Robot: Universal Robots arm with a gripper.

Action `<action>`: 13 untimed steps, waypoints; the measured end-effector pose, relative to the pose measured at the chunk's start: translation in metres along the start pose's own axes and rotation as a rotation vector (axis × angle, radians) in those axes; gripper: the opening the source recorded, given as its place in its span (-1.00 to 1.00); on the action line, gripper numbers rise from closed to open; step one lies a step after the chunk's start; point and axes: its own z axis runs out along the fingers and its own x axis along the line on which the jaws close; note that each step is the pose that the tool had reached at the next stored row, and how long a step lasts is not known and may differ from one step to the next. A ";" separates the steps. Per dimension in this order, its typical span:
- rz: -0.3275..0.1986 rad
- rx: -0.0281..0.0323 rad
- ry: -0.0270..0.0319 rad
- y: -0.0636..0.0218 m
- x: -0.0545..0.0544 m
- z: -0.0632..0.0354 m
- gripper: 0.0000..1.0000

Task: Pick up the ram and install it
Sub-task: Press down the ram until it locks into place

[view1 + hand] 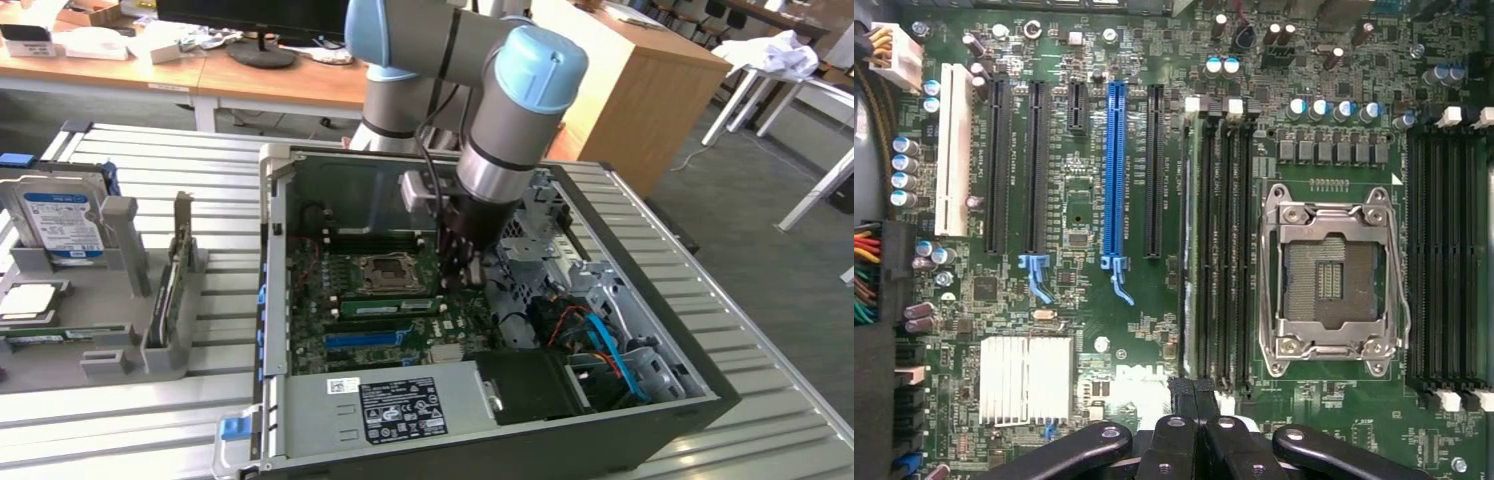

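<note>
The gripper hangs low over the motherboard inside the open computer case, its two dark fingertips pressed together with nothing between them. Just beyond the fingertips the ram stands on edge in the outermost of the black memory slots, one end close under the gripper and the rest running straight away from it. Farther to one side lies the empty metal CPU socket, and to the other the blue slot.
</note>
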 end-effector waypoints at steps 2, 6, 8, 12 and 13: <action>0.000 0.0000 0.0000 -0.0001 -0.001 0.0001 -0.79; 0.000 0.0000 0.0000 0.0000 -0.001 0.0002 -0.79; 0.000 0.0000 -0.0002 -0.0001 -0.001 0.0015 -0.79; 0.000 0.0000 -0.0002 -0.0002 -0.001 0.0054 -0.79; 0.000 0.0000 -0.0001 -0.0003 -0.001 0.0062 -0.79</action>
